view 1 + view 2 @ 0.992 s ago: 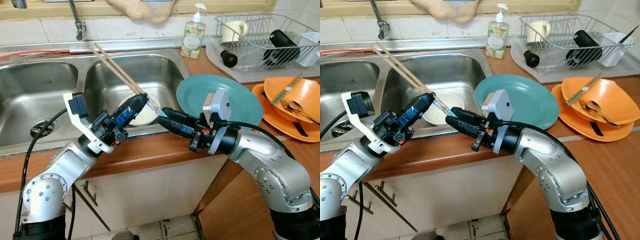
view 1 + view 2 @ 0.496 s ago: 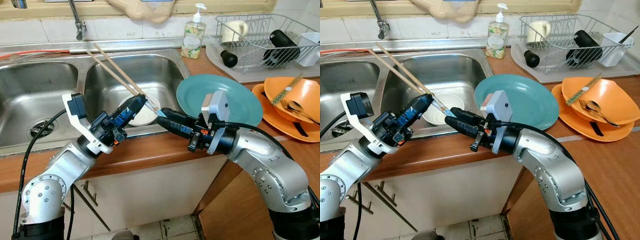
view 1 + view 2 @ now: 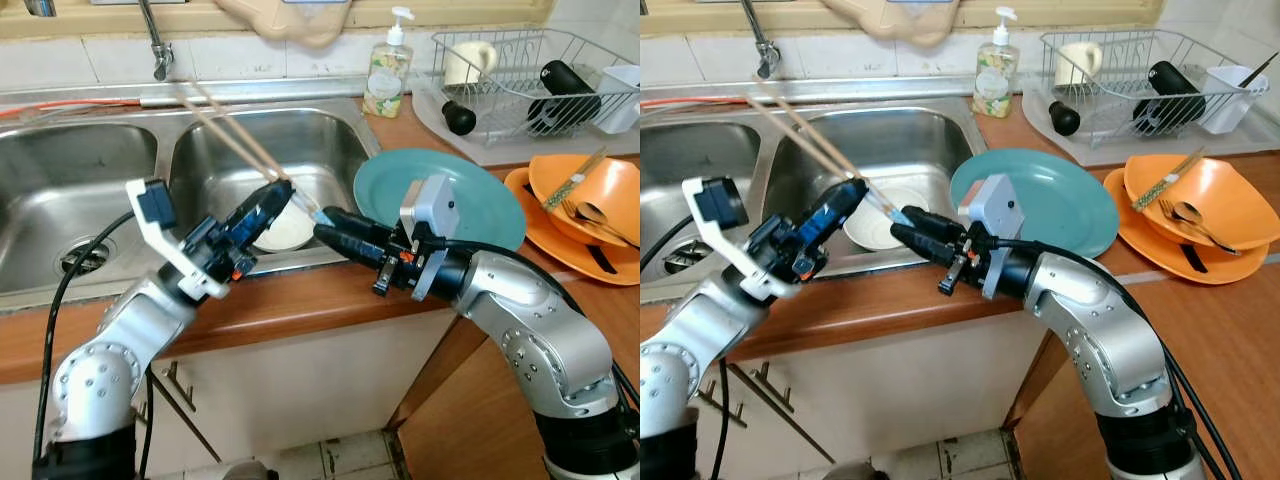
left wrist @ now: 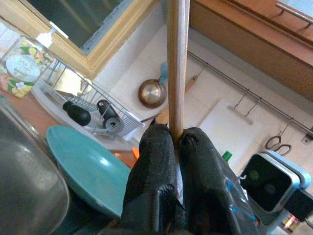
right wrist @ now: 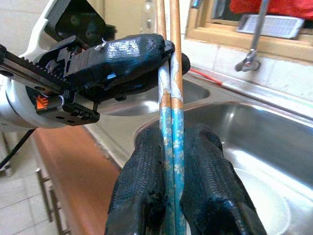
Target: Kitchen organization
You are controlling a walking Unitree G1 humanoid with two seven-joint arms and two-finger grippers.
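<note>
Pair of chopsticks (image 3: 240,140) pinched between both grippers above the front edge of the right sink basin (image 3: 300,140), wooden ends slanting up toward the back left corner of that basin, near the faucet (image 3: 153,45); blue patterned tips (image 5: 171,161) at the low end

Left gripper (image 3: 272,200) clamped on the chopsticks along the wooden shaft, fingers (image 4: 161,171) pressed together around it. Right gripper (image 3: 330,222) closed on the blue tips, fingers (image 5: 146,196) tight on both sides, the two sticks lying side by side between them. Grippers almost nose to nose over the basin's front rim, just beside each other

White dish (image 3: 285,228) at the bottom of the right basin, directly under the grip. Teal plate (image 3: 470,195) on the counter at the basin's right edge, close behind the right gripper. Dish rack (image 3: 540,85) at the back right of the counter, orange plates (image 3: 580,200) with cutlery at the right edge, soap bottle (image 3: 387,70) at the back edge

Probably a handover or regrip in hand. Main risks, as a judgement:
- release by one gripper before the other holds firmly: sticks dropping into the basin onto the white dish
- uneven pinch: the two sticks scissoring apart, one slipping free
- both arms pulling differently while clamped: bending or snapping the thin wood
- a swing of the long free ends: striking the faucet
- right arm backing away carelessly: nudging the teal plate off its spot at the basin edge
</note>
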